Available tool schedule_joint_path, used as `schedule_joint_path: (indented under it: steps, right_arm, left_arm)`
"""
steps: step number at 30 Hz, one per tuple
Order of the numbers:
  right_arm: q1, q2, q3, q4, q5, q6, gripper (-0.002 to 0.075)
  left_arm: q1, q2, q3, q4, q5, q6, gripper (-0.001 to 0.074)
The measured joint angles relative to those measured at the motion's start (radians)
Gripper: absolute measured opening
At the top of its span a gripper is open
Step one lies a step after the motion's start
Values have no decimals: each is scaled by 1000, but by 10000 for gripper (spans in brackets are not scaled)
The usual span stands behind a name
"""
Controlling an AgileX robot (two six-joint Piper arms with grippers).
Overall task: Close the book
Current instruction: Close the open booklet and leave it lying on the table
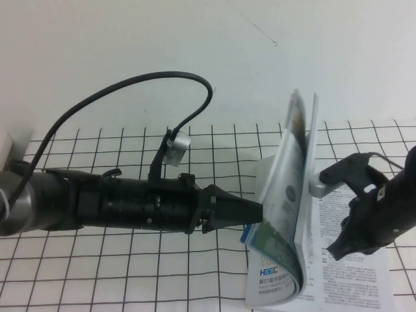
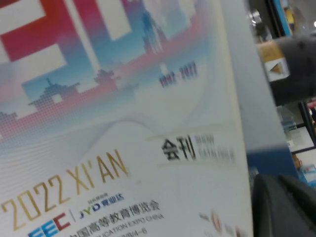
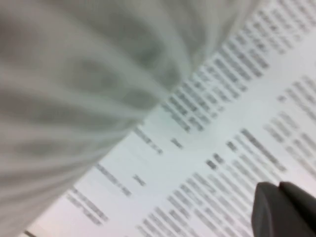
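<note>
Book (image 1: 289, 195) stands half-open, glossy cover and curled pages upright at the tip of the left gripper (image 1: 255, 212); that arm lies level, fingers together. Right gripper (image 1: 341, 249) angles down over the flat text page beside the raised leaves, grip state can't be told. Only left wrist cam shows cover print "2022 XI'AN" (image 2: 64, 190); right wrist cam shows fine print.

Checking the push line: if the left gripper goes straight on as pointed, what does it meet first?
The book's raised cover. The left gripper looks to be already at it, though contact depth is unclear. The right gripper hangs over the open page on the far side.
</note>
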Motion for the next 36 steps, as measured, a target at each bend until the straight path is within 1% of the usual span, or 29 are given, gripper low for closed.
schedule_joint_path:
  steps: [4,6,9,11,12,13,14,15,16,18,20,22,26,29,33,36]
  right_arm:
    - [0,-110,-8,-221,94,148,-3]
    - [0,-168,-24,-343,169,223,-3]
    - [0,-255,-56,-494,265,341,-3]
    - [0,-318,-74,-565,308,379,-3]
    - [0,-355,-82,-595,323,390,-3]
    - [0,-386,-84,-617,332,394,-3]
    - [0,-426,-89,-631,343,398,-3]
    - [0,-467,-91,-639,346,403,-3]
    - [0,-508,-91,-643,351,409,-3]
    - [0,-590,-91,-645,356,409,-3]
    - [0,-659,-91,-647,361,409,-3]
    - [0,-725,-91,-643,367,388,-3]
    - [0,-848,-86,-601,381,328,-3]
    - [0,-924,-47,-554,385,302,-3]
    - [0,-1034,39,-463,373,283,-3]
    - [0,-1131,127,-413,341,281,-3]
  left_arm:
    - [0,0,0,11,6,6,-3]
    - [0,0,0,13,6,7,12]
    - [0,-5,0,13,6,19,95]
    - [0,-22,0,13,4,24,185]
    - [0,-32,0,13,4,30,216]
    - [0,-45,0,15,4,38,242]
    - [0,-60,0,15,4,40,251]
    - [0,-74,0,15,4,42,243]
    - [0,-95,0,15,2,42,218]
    - [0,-148,0,17,-46,44,145]
    - [0,-216,0,32,-146,44,64]
    - [0,-287,0,96,-268,22,29]
    - [0,-446,0,349,-510,-100,5]
    - [0,-566,0,591,-616,-232,2]
    - [0,-706,0,918,-643,-474,1]
    - [0,-791,2,1163,-618,-673,1]
